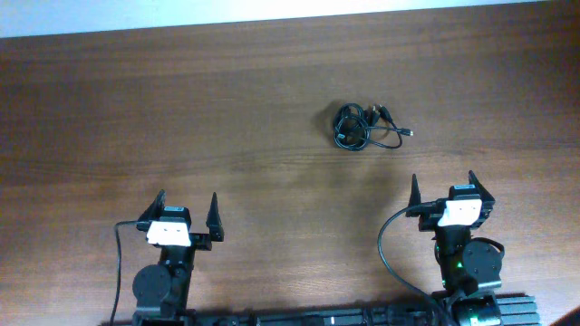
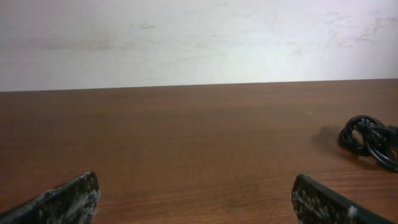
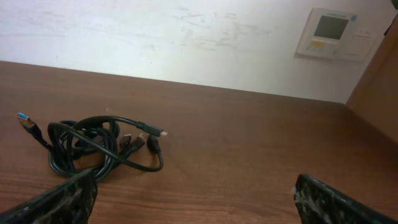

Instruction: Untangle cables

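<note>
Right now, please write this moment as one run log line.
stage: not started | cables: tangled bundle on table, untouched | left gripper: open, empty | right gripper: open, empty, nearer the cables

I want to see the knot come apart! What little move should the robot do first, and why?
Probably the right gripper should reach forward and slightly left to the tangled bundle of thin black cables. That bundle lies nearer it than the left gripper, and both grippers are open, holding nothing, well short of it.
</note>
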### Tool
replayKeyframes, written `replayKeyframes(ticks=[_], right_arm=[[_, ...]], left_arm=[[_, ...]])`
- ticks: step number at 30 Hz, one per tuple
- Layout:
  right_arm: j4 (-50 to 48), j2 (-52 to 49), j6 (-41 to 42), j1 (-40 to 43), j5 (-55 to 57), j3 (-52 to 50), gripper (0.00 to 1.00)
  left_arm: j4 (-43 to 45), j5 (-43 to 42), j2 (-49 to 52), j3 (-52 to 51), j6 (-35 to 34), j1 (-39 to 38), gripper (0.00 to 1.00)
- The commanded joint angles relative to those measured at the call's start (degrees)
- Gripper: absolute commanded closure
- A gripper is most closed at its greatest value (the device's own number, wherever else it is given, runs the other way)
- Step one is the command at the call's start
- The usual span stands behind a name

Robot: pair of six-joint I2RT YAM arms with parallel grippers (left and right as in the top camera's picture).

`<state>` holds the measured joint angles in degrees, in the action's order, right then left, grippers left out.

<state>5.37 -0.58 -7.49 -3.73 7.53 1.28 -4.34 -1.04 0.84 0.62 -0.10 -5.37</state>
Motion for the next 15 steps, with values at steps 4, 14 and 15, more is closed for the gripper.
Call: replayKeyframes(ticks=[4,14,15], right_arm=[[1.33,0.37,0.0,0.37,2.19,0.42,0.0],[1.33,0.37,0.0,0.37,2.19,0.42,0.0],[1.33,0.37,0.0,0.37,2.19,0.42,0.0]], left_arm=[[-0.44,0.85,-0.55,-0.13,-0.76,0.28,0.02],[-0.44,0.85,-0.55,-0.13,-0.76,0.28,0.01],[-0.44,0.9,-0.55,-0.13,-0.74,0.28,0.01]])
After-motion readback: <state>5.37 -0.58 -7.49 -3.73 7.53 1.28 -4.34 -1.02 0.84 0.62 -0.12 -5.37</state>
